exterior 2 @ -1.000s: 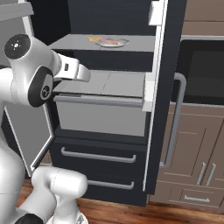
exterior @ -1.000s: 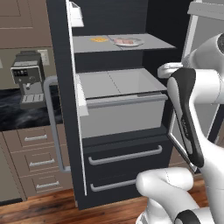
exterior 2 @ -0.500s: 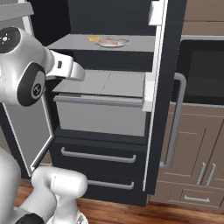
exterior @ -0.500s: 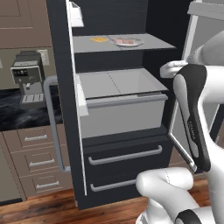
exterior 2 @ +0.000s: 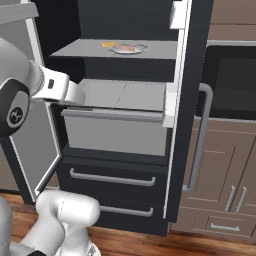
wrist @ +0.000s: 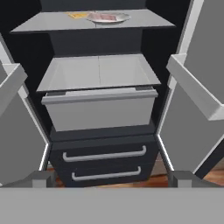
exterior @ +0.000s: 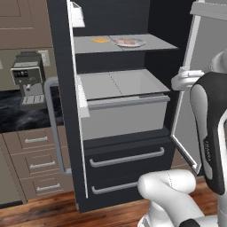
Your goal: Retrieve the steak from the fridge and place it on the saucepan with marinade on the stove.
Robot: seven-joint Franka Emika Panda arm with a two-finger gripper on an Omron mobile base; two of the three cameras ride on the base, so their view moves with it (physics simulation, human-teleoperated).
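The black fridge (exterior: pixel 128 159) stands with both doors swung open. On its upper grey shelf, the pinkish-red steak (exterior: pixel 128 42) (exterior 2: pixel 127 48) (wrist: pixel 106 17) lies on a pale round plate. A flat orange-yellow item (wrist: pixel 78 15) lies just to its left. My gripper (wrist: pixel 112 178) is open and empty. It hangs in front of the fridge, well back from the shelf and lower than it, facing the middle drawer. The saucepan, the marinade and the stove are out of view.
A grey fridge drawer (exterior: pixel 124 106) sits closed below the shelf. The open doors (wrist: pixel 192 113) with their bins flank the hand on both sides. A coffee machine (exterior: pixel 27 80) sits on the dark counter to the left. A built-in oven (exterior 2: pixel 232 85) is to the right.
My hand has drawn back from the fridge, toward the right-hand door. The fingers stay wide apart. The steak and the plate have not moved.
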